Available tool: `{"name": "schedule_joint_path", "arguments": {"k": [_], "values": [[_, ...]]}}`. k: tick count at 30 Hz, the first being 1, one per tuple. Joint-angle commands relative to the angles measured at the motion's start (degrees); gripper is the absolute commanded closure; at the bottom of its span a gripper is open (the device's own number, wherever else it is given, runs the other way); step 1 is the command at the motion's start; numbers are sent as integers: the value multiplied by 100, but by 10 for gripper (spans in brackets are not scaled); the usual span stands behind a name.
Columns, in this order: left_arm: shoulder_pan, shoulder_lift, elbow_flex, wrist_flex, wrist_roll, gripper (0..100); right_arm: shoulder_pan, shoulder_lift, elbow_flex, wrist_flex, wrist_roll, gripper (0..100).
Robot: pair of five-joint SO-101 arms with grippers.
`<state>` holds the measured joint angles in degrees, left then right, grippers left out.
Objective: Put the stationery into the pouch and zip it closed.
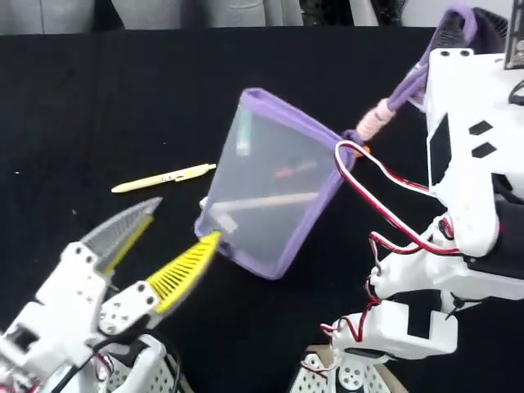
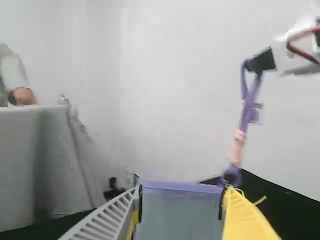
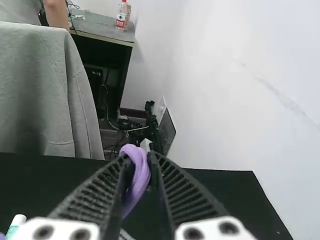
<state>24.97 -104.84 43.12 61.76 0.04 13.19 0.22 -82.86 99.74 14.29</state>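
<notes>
A translucent pouch (image 1: 270, 176) with purple trim hangs tilted above the black table, several stationery items on the table showing through it. Its purple strap (image 1: 413, 78), with a pink charm (image 1: 375, 119), runs up to my right gripper (image 1: 463, 20) at the back right. In the right wrist view that gripper (image 3: 139, 159) is shut on the strap (image 3: 136, 175). My left gripper (image 1: 187, 219) stands open at the front left, its yellow finger (image 1: 184, 270) close to the pouch's lower corner. In the left wrist view the pouch (image 2: 180, 212) lies between the spread fingers of the left gripper (image 2: 177, 215). A yellow pen (image 1: 162, 178) lies on the table left of the pouch.
Red and white cables (image 1: 393, 213) loop from the right arm's white body (image 1: 467, 164) close beside the pouch's right edge. Grey cloth (image 1: 49, 16) hangs along the table's far edge. The black table (image 1: 106, 98) stretches open at the back left.
</notes>
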Motion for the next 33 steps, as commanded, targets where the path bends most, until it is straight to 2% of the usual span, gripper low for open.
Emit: {"name": "schedule_joint_path", "arguments": {"k": [1,5,13,21,26,33], "values": [[-1086,26,-382,26,70,734,-18,-215,-57,26,53,987],[-1912,26,-154,-79,79,734,-26,-391,-127,-79,79,987],[-2484,26,1305,-1196,88,734,-53,-927,259,-862,97,987],[-3099,26,1692,-1618,580,734,-70,-1727,716,-132,97,987],[-3125,26,1736,-1644,571,731,-105,-1798,1358,-105,105,987],[-3160,44,1833,-1662,554,730,-958,-1815,1815,-466,53,987]]}}
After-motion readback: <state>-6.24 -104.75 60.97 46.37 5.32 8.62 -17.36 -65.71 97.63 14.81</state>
